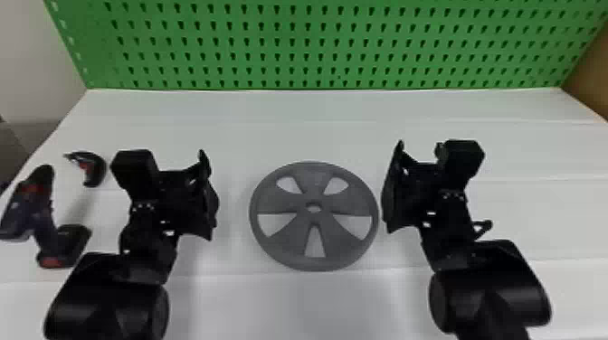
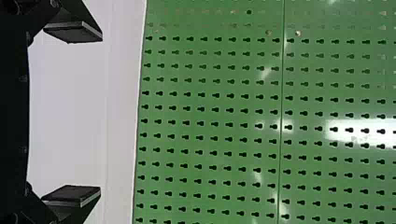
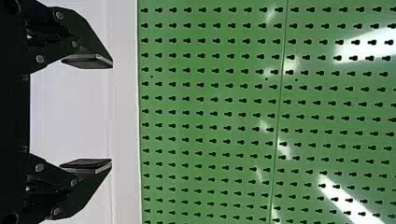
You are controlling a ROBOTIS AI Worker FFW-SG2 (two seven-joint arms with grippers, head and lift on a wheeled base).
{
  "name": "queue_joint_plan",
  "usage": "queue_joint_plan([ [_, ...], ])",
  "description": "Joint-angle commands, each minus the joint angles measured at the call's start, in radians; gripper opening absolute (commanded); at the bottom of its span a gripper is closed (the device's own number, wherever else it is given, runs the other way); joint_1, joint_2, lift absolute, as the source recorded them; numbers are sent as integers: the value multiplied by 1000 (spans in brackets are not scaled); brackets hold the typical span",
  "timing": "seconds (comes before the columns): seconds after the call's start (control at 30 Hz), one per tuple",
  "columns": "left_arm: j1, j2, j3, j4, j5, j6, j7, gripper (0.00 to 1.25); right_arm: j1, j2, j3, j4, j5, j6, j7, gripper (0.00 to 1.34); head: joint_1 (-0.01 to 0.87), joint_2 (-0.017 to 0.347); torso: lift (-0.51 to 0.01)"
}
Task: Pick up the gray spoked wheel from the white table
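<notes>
I get bright light, hard white glare on the green pegboard, soft shadows across the bench.

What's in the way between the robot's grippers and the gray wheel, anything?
Nothing visible. In the head view the wheel lies between the left gripper and the right gripper, and the drill is off on the left gripper's far side.
</notes>
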Motion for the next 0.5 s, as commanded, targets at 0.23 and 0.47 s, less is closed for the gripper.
queue_joint_plan([
  [0.23,0,0,0,0,1,0,0,1120,-14,-2,1,-31,-5,60,0,833,765,6,-93],
  [0.47,0,0,0,0,2,0,0,1120,-51,-6,-2,-107,-15,216,-2,833,765,6,-93],
])
